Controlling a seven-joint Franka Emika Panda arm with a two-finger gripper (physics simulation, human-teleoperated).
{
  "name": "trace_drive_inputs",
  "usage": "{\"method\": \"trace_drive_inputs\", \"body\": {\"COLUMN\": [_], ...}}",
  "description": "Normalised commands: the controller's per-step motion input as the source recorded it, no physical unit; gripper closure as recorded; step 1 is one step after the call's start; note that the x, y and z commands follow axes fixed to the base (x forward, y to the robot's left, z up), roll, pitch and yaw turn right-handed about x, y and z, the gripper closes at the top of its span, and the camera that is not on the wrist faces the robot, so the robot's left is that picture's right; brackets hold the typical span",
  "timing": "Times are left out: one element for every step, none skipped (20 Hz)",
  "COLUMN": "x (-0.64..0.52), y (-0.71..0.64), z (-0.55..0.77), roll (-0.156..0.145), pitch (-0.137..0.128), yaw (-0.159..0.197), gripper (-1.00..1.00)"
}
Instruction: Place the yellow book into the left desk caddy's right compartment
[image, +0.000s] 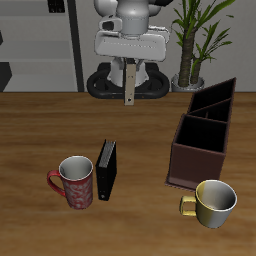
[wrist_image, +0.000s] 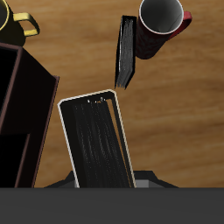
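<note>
Yellow book (image: 129, 84) clamped in raised gripper (image: 129, 66).

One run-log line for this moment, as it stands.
pincer: shut on yellow book | yellow book: held above table | left desk caddy: book not yet inside | black book: upright on table

Yellow book (wrist_image: 98, 143) fills foreground, apparently held; black book (wrist_image: 126, 54) beyond.

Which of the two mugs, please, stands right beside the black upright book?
The red patterned mug: it stands close beside the black upright book. The yellow mug stands apart from it, in front of the left desk caddy.
</note>
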Motion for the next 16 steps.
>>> {"method": "trace_drive_inputs", "body": {"x": [0.07,0.14,0.17,0.15,0.22,0.14,0.20,0.34,0.00,0.42,-0.01,0.23,0.20,0.24,0.06,0.26], "y": [0.26,0.35,0.40,0.24,0.25,0.28,0.24,0.47,-0.03,0.82,-0.03,0.36,0.36,0.48,0.10,0.56], "z": [0.23,0.27,0.36,0.35,0.32,0.18,0.14,0.26,0.00,0.14,0.01,0.09,0.05,-0.02,0.05,0.27], "roll": [0.017,-0.002,0.078,-0.055,-0.005,0.006,0.032,-0.054,0.000,0.058,0.000,-0.033,-0.035,0.177,-0.018,-0.048], "pitch": [-0.018,0.008,0.047,-0.037,-0.019,0.006,-0.011,0.033,0.000,0.038,0.000,0.009,0.056,0.132,0.000,-0.116], "yaw": [0.009,0.015,-0.030,0.004,-0.013,0.002,0.027,-0.061,0.000,-0.017,0.000,0.007,-0.017,-0.025,0.013,0.106], "gripper": [1.00,1.00,1.00,1.00,1.00,1.00,1.00,1.00,1.00,1.00,1.00,1.00,1.00,1.00,1.00,1.00]}}
